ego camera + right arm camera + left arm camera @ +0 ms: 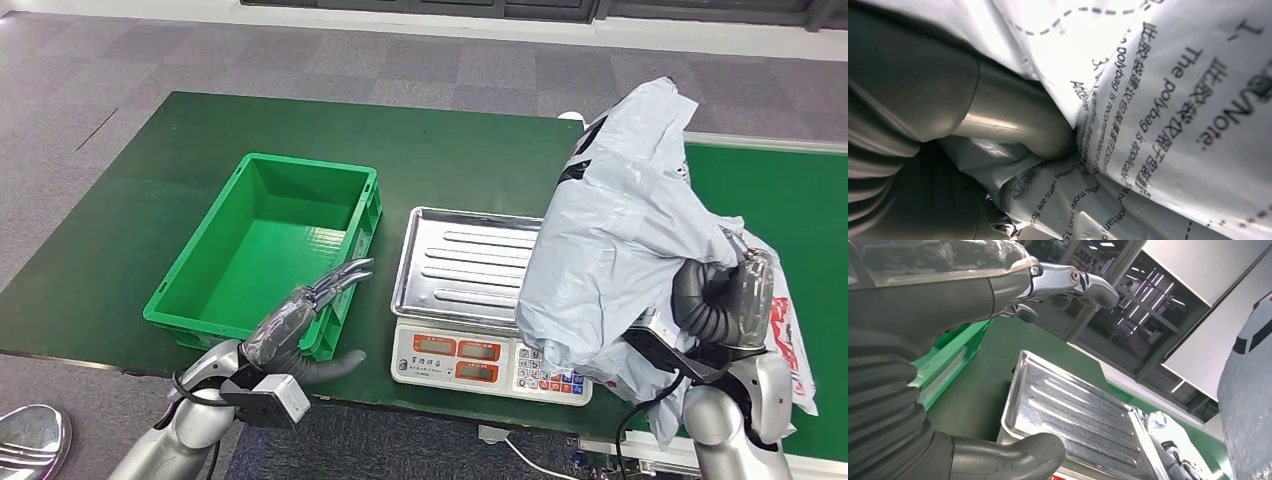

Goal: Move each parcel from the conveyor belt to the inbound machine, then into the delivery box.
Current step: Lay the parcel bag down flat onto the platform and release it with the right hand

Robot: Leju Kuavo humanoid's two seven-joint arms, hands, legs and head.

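You see the right hand (735,290) clamped on a grey parcel bag (615,230), held up at 3 o'clock, overhanging the right edge of the scale (470,290). The left hand (300,320), fingers apart and holding nothing, hovers at 7 o'clock beside the green box (265,245), which sits at 9 o'clock.

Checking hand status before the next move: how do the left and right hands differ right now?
The right hand grips the grey polybag parcel, raised beside the scale; the left hand holds nothing. The left hand's fingers are spread by the green crate; the right hand's are wrapped in plastic. Both have grey ribbed covers.
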